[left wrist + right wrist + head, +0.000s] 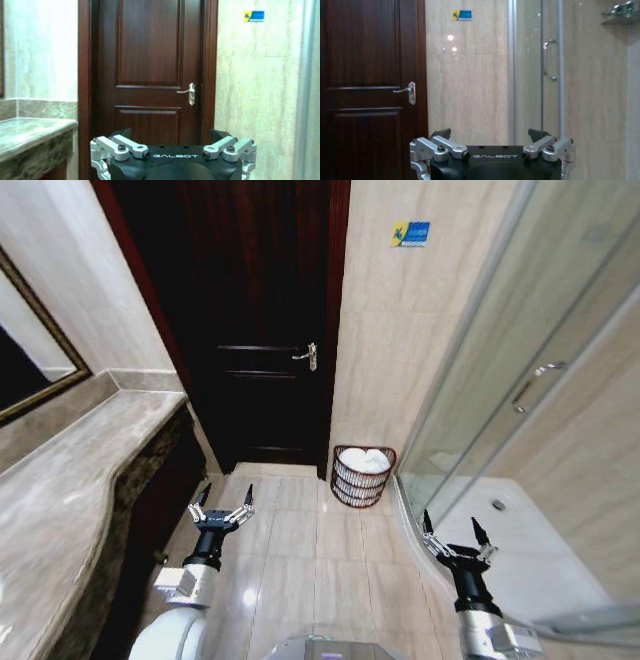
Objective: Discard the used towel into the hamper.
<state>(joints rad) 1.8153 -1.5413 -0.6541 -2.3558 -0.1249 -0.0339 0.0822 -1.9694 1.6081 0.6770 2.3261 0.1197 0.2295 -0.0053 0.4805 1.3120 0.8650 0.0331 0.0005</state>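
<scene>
Ahead, the hamper [363, 476] stands upright on the tiled floor [300, 560], its open mouth facing up and its body narrowing toward the base. It sits against the beige wall, between the dark wooden door [250, 330] and the edge of the glass shower enclosure [520, 380]. A white towel [367, 461] lies bunched inside it, filling the mouth up to the rim.

The left gripper [224, 502] is raised low in front of the robot, pointing forward toward the door, its fingers spread wide and holding nothing. The right gripper [452, 527] is held in a matching pose on the other side, just beside the curved base of the shower, fingers also spread wide and empty. Both are well apart from the hamper.

A marble counter [70, 490] runs along the robot's left, with a framed mirror [25, 370] above it. The door carries a silver lever handle [307, 356], and a small blue and yellow sticker [410, 233] is fixed high on the wall above the hamper. Open floor lies between the grippers and the hamper.
</scene>
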